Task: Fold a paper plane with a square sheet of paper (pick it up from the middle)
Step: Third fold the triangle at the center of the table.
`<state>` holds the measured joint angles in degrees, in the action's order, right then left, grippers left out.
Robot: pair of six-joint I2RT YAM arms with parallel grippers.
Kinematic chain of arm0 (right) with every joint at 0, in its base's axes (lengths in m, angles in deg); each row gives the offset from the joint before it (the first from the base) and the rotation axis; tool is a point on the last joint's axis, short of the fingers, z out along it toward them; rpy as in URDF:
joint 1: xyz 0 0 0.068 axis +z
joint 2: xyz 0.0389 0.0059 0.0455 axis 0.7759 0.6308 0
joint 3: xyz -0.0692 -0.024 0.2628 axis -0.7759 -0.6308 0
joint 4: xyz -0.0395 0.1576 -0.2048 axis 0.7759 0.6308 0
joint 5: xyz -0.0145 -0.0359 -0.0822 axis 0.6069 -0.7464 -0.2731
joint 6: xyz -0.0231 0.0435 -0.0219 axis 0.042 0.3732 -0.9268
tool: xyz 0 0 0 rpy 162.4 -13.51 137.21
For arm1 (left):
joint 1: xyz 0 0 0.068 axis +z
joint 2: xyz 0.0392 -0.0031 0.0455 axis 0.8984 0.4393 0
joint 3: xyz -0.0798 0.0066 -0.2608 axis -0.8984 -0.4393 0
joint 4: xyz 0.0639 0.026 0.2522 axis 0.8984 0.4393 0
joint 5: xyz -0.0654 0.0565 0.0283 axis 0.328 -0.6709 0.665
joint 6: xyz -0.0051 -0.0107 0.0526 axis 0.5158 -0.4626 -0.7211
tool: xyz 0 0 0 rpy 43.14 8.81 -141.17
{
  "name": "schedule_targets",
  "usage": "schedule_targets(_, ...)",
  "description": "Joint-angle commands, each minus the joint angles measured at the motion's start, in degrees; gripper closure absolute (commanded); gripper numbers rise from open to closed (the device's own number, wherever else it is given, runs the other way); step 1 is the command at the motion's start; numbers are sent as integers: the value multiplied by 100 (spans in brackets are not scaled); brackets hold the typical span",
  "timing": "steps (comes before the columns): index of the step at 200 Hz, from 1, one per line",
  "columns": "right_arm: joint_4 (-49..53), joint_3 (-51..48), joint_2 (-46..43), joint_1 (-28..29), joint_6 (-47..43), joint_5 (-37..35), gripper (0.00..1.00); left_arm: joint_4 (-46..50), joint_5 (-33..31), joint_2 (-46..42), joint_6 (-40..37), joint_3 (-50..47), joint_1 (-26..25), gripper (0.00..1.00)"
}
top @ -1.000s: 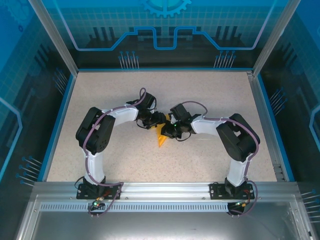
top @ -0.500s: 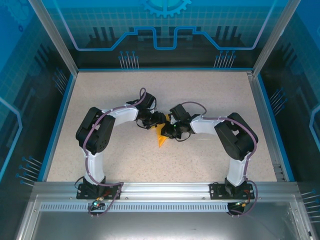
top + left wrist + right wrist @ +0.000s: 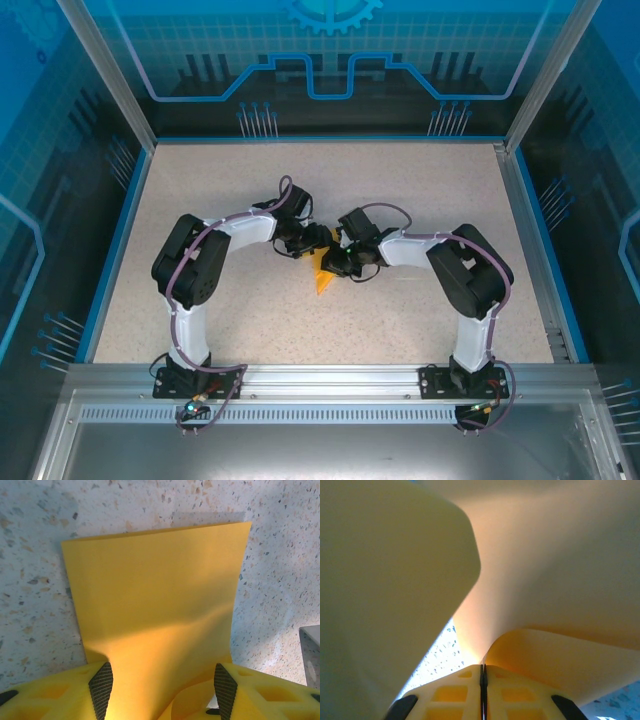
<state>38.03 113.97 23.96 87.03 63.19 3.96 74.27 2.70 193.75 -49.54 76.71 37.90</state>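
Closest in, on the right wrist cam, the right pincer (image 3: 482,674) is clamped tight. Its fingers are pressed together, and the sheet of paper (image 3: 540,555) comes straight out of the seam and balloons up over the lens. On the left wrist cam the left pincer (image 3: 163,687) is spread wide and isn't gripping anything, with the paper just running loosely between its dark pads (image 3: 101,689). Past them the sheet lies mostly flat on the speckled surface (image 3: 280,580), far edge toward the top of the frame, with a soft buckle near the fingers. From the top cam the paper sits dead centre, right under where the two pincers meet, with an orange point poking toward the bottom. Hardly anything has changed in the last second: the right arm's elbow (image 3: 470,275) crept a bit left while the paper and both wrists stayed put. I'd read that as a slow nudge to set a fold. It's nowhere near a dart yet, so early days. No readable text anywhere, just a gear symbol (image 3: 330,12) and circuit-style lines on the blue back panel (image 3: 420,50).
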Motion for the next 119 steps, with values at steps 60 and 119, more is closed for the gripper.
schedule_targets(60,-36,166,203,75,-97,-74,90,228,98,140,-144,19,3,40)
schedule_targets(119,-34,169,266,65,-114,-70,90,223,110,123,-144,4,3,40)
